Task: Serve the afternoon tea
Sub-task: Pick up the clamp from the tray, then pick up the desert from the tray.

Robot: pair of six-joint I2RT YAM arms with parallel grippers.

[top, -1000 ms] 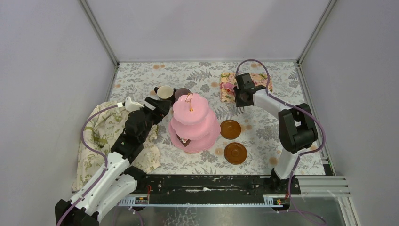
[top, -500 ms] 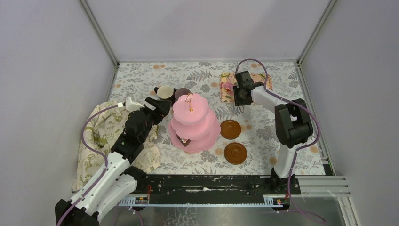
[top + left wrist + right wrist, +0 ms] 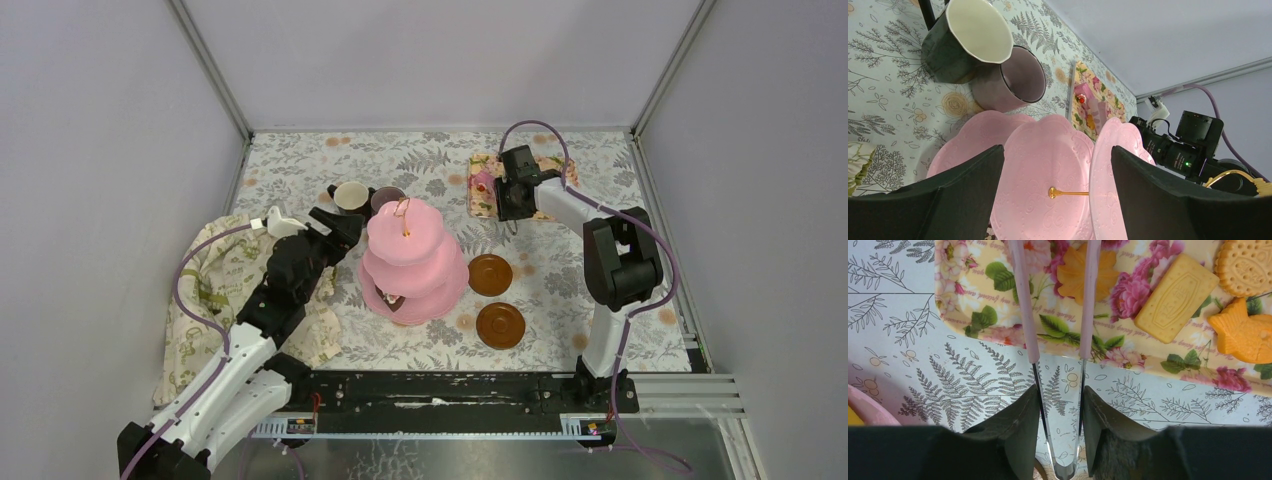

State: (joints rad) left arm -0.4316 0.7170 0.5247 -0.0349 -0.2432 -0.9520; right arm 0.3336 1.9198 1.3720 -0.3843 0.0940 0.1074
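The pink three-tier cake stand (image 3: 412,262) with its gold loop stands mid-table, a dark sweet (image 3: 392,300) on its bottom tier. My left gripper (image 3: 335,225) hangs open just left of it; in the left wrist view its fingers frame the tiers (image 3: 1048,165). Two dark mugs (image 3: 350,195) (image 3: 386,199) stand behind the stand. Two brown saucers (image 3: 490,274) (image 3: 500,325) lie to its right. My right gripper (image 3: 1060,415) is shut on metal tongs (image 3: 1023,300) with pink tips. One arm of the tongs passes over an orange leaf-shaped sweet (image 3: 1073,272) on the floral tray (image 3: 998,325).
The tray (image 3: 481,205) lies at the back right and also holds a yellow rectangular biscuit (image 3: 1175,297), an orange fish-shaped sweet (image 3: 1243,335) and a round biscuit (image 3: 1245,265). A beige leaf-print cloth (image 3: 215,290) lies crumpled under my left arm.
My right gripper has shifted a little back toward the tray with the tongs. The left arm has not moved.
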